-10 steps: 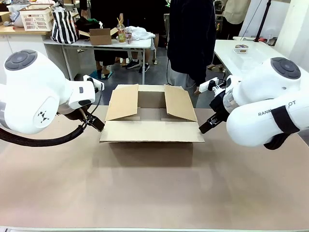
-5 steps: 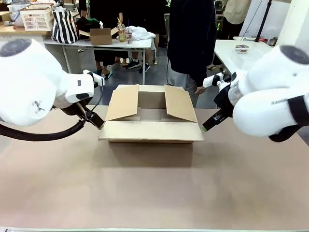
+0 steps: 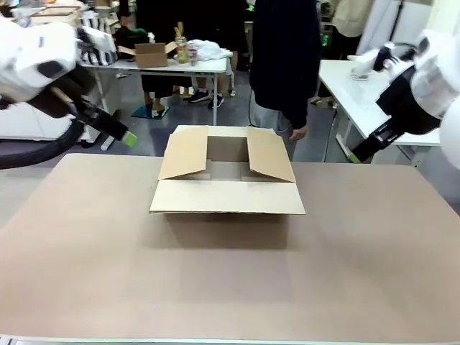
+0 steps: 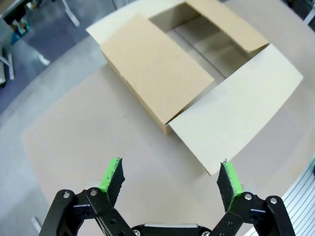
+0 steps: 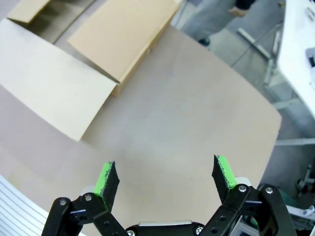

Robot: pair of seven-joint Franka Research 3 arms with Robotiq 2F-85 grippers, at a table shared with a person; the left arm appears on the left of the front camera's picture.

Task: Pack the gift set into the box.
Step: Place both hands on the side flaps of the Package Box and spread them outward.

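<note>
The box (image 3: 226, 196), a brown cardboard carton, stands on the middle of the table with its front and back flaps spread open and its side flaps folded partly over the opening. It also lies ahead of both wrist cameras, box (image 4: 162, 73) and box (image 5: 118, 34). My left gripper (image 3: 123, 135) hovers high, off the box's left side, and is open with nothing between its green pads (image 4: 170, 176). At the far right my right gripper (image 3: 355, 154) is raised above the table edge, also open and empty (image 5: 165, 174). The gift set is out of view.
A person in dark clothing (image 3: 284, 65) stands just behind the box, one hand (image 3: 296, 133) hanging near its far right corner. A white table (image 3: 352, 86) is at the right rear. The brown tabletop (image 3: 230, 280) stretches wide in front of the box.
Both arms have lifted up and swung outward, away from the box's left and right sides. The box has stayed in place.
</note>
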